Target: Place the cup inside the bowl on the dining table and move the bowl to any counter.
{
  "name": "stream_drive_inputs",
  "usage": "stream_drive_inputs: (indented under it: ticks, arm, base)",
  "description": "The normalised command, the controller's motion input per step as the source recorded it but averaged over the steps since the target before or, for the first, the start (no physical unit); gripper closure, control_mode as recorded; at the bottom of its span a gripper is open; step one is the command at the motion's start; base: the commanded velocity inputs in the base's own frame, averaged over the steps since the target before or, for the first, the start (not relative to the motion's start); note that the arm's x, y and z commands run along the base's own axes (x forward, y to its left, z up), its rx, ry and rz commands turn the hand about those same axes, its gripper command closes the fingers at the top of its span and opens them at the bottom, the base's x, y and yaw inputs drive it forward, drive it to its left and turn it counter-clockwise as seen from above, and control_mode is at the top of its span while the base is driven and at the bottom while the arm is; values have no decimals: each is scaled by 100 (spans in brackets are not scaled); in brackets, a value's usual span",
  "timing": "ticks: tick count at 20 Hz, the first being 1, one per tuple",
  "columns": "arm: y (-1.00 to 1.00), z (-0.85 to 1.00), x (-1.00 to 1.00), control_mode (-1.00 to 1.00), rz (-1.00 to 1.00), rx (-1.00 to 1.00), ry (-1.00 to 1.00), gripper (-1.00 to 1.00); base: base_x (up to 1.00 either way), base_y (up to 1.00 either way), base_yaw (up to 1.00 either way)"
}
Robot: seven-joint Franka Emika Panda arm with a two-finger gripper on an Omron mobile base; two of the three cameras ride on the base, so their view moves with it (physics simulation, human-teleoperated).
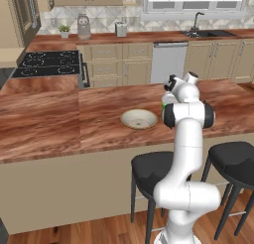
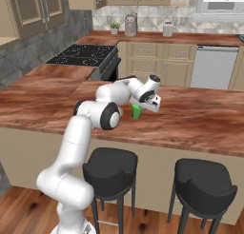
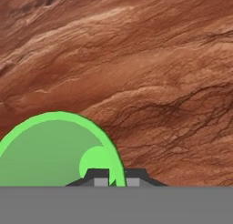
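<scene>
Because the cup [image 2: 137,111] must go into the bowl [image 1: 139,119], we have our tool [image 3: 113,178] pinched shut on its rim. It stands mid-counter [image 1: 59,119], toward the stool-side edge, just beside the bowl, ready for lifting.

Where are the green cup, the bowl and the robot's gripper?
cup [image 2: 137,111]: right base view, its side wall.
bowl [image 1: 139,119]: left base view, cream inside.
gripper [image 3: 117,178]: hand view, between its fingertips, shut on the cup's rim.

We see black stove [image 1: 47,64] at 10 o'clock, window [image 1: 196,0] at 1, stools [image 1: 154,171] on wood floor [image 1: 99,230].
</scene>
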Motion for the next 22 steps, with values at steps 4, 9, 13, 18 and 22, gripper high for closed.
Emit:
stream_drive_inputs:
  ticks: [4,9,13,18,22]
  arm:
    - [0,24,-23,-100,0,0,-3,100]
    - [1,34,-27,-100,0,0,-4,100]
    - [16,29,-21,-100,0,0,0,100]
    - [44,17,-12,-100,0,0,0,100]
    - [48,20,-9,-100,0,0,0,100]
  base:
    - [0,0,0]
    - [0,0,0]
    - [0,0,0]
    - [0,0,0]
    - [0,0,0]
